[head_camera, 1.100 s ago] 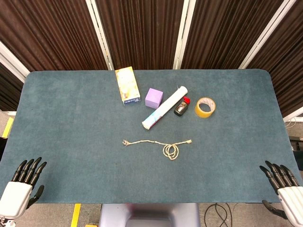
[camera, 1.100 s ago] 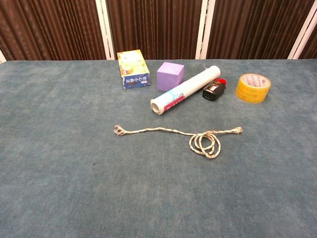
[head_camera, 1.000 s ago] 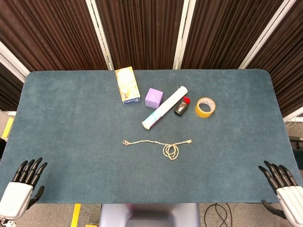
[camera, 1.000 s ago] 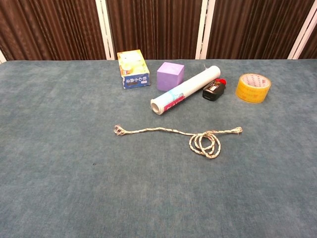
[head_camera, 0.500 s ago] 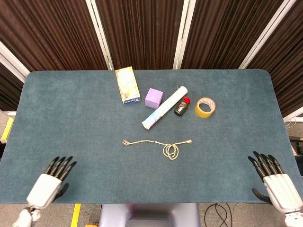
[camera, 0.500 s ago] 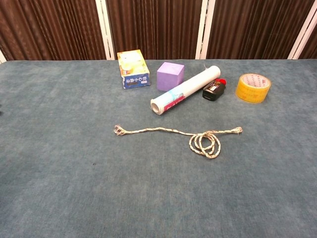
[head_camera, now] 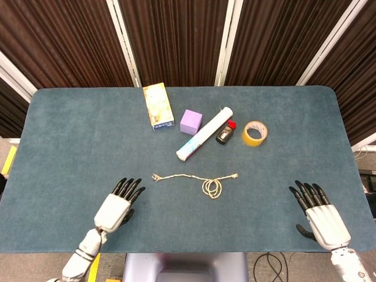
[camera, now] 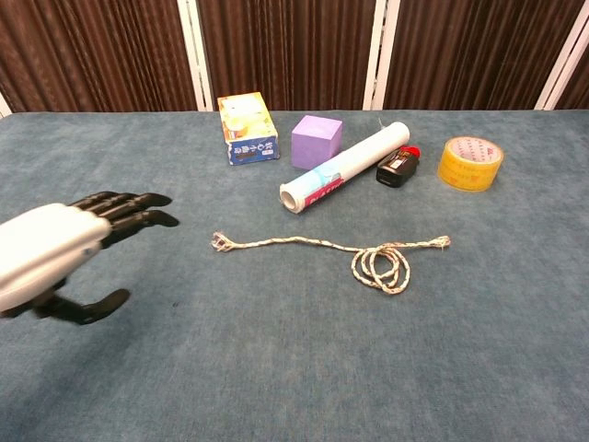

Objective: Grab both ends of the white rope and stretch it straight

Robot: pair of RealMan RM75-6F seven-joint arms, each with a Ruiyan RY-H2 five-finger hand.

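The white rope (head_camera: 194, 178) (camera: 304, 242) lies on the blue table (head_camera: 70, 147) near the middle. Its left end is frayed and a small coil sits near its right end. My left hand (head_camera: 116, 207) (camera: 64, 244) hovers open, fingers stretched out, short of the rope's left end and a little nearer me. Far to the right of the rope, near the table's front right corner, my right hand (head_camera: 320, 216) is open with fingers spread; it shows in the head view only. Neither hand touches the rope.
Behind the rope stand a yellow box (head_camera: 158, 106) (camera: 248, 127), a purple cube (head_camera: 191, 121) (camera: 317, 141), a rolled paper tube (head_camera: 204, 134) (camera: 344, 167), a small black bottle with a red cap (head_camera: 225, 132) (camera: 398, 167) and a yellow tape roll (head_camera: 254, 133) (camera: 470, 162).
My left hand has swept in from the front left corner toward the rope's left end and now appears in the chest view. The right hand has edged inward. The rope has not moved.
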